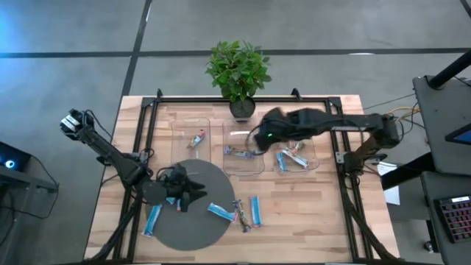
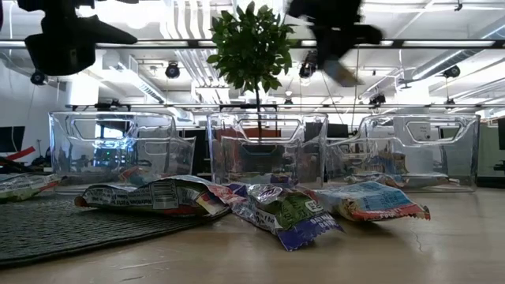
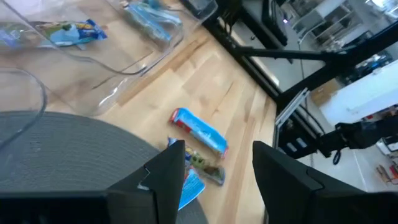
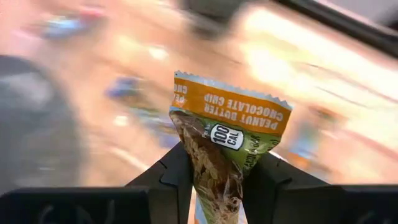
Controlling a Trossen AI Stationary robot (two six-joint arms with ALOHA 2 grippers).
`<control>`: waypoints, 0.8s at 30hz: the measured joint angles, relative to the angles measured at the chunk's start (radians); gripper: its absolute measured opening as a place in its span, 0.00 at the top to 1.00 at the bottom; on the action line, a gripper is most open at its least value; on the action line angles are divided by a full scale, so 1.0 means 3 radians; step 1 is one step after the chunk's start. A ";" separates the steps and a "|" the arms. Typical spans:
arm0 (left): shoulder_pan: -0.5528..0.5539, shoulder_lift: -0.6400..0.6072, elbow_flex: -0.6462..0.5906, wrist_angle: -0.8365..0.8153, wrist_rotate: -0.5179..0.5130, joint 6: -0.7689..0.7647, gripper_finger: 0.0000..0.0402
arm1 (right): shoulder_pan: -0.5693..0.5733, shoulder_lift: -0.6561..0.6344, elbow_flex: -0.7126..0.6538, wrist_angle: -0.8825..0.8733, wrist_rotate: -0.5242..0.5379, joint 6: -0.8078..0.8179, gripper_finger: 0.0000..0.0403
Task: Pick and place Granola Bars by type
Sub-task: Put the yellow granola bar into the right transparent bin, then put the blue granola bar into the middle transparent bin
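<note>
My right gripper [image 4: 224, 190] is shut on a granola bar [image 4: 227, 127] in an orange, green and brown wrapper. It hangs over the middle clear tray [image 1: 254, 168] in the high view, where the gripper [image 1: 259, 140] is blurred. My left gripper [image 3: 217, 180] is open above the round grey mat [image 1: 193, 234], over its middle part. Beyond its fingers lie a blue bar [image 3: 199, 130] and a multicoloured bar [image 3: 209, 167] flat on the wood. Other blue bars lie on the mat [image 1: 153, 219] and in the right tray [image 1: 292, 158]. My right gripper pinches the bar between its two fingers by the brown lower part [image 4: 219, 177]. The orange crimped end [image 4: 233, 102] sticks out free beyond the fingertips. The bar is lifted clear of the table and trays.
Three clear trays stand in a row across the table's middle; the left one [image 1: 184, 126] holds one bar [image 1: 196, 138], the middle one a purple bar [image 1: 237, 152]. A potted plant [image 1: 238, 70] stands at the far edge. Bars lie close before the low camera [image 2: 284, 209].
</note>
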 joint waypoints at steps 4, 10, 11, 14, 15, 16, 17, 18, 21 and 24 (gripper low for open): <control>-0.0009 0.0000 -0.0001 -0.0011 -0.0021 -0.0009 0.58 | -0.0207 -0.0430 -0.0393 -0.0285 0.0083 0.0214 0.76; -0.0008 0.0001 -0.0004 -0.0019 -0.0108 0.0016 0.58 | -0.0789 -0.1100 -0.1345 0.0301 -0.0398 0.0239 0.76; -0.0008 0.0001 -0.0007 -0.0019 -0.0112 0.0016 0.58 | -0.0863 -0.1161 -0.1493 0.0406 -0.0507 0.0225 0.76; -0.0008 0.0001 -0.0007 -0.0019 -0.0112 -0.0001 0.58 | -0.1016 -0.1230 -0.1849 0.0497 -0.0650 0.0209 0.74; -0.0008 0.0001 -0.0007 -0.0019 -0.0112 -0.0017 0.58 | -0.1051 -0.1238 -0.1934 0.0505 -0.0658 0.0210 0.73; -0.0008 0.0001 -0.0007 -0.0019 -0.0111 -0.0029 0.58 | -0.1071 -0.1247 -0.2002 0.0527 -0.0666 0.0211 0.71; -0.0008 0.0001 -0.0007 -0.0018 -0.0108 -0.0050 0.58 | -0.1079 -0.1255 -0.2047 0.0536 -0.0678 0.0220 0.68; -0.0008 0.0001 -0.0007 -0.0019 -0.0104 -0.0071 0.58 | -0.1075 -0.1260 -0.2081 0.0566 -0.0683 0.0226 0.66; -0.0008 0.0003 -0.0008 -0.0019 -0.0065 -0.0148 0.58 | -0.1038 -0.1273 -0.2114 0.0645 -0.0677 0.0218 0.58; -0.0009 0.0003 -0.0008 -0.0018 0.0047 -0.0203 0.58 | -0.0972 -0.1311 -0.2064 0.0737 -0.0521 0.0074 0.51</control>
